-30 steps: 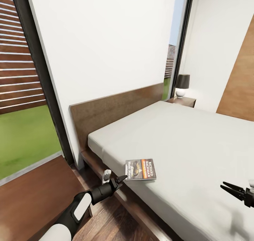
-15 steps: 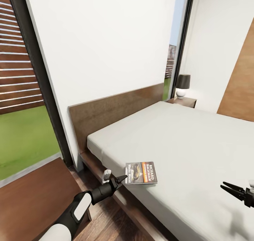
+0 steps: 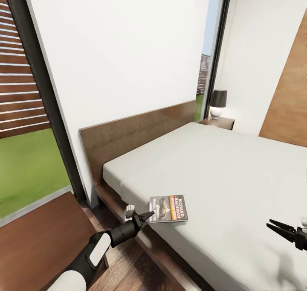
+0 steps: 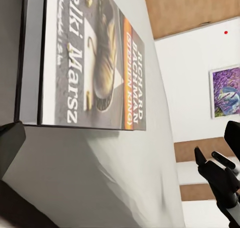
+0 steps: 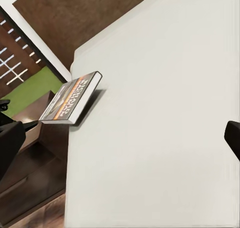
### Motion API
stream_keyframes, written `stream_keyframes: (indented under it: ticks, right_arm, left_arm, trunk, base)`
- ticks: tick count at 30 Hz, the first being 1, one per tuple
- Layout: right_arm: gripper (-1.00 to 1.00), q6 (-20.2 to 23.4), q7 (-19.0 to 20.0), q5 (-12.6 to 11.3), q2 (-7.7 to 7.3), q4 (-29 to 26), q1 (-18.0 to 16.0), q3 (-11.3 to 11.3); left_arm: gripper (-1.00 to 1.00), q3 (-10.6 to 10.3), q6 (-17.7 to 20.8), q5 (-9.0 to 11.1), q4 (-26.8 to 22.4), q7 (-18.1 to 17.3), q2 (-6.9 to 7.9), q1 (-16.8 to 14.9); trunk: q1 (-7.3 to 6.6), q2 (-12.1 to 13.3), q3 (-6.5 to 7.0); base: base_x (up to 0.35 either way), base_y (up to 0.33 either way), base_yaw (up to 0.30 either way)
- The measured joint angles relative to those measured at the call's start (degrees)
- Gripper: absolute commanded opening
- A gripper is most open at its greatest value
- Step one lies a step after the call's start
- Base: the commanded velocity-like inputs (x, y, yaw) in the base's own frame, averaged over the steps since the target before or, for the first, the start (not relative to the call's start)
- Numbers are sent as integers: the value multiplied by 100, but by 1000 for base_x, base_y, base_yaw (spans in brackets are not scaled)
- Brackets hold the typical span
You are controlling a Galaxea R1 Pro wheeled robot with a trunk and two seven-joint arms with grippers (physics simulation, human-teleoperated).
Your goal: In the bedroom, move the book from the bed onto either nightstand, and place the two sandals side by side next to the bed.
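Book (image 3: 169,208): lay flat on bed (image 3: 238,176), just ahead of left gripper (image 3: 146,216), jaws apart, perhaps touching. Pinch overhanging edge squarely. Right gripper (image 3: 276,227): jaws apart, empty.

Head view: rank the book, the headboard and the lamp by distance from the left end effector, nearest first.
1. The book: on the mattress edge, right at the left end effector's tips.
2. The headboard: farther back, against the wall.
3. The lamp: farthest, on the nightstand across the bed.
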Motion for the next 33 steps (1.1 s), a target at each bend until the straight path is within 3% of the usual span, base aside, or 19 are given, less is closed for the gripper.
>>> stream_keyframes:
  ticks: [25,33]
  right_arm:
    - [100,0,1,1,0,3,-1,1]
    - [100,0,2,0,0,3,-1,1]
  left_arm:
    - [100,31,-20,42,7,-36,40,1]
    - [100,33,-18,47,-1,-35,127,1]
  trunk:
    - [0,0,2]
    - [0,0,2]
  base:
    - [0,0,-6]
    - [0,0,0]
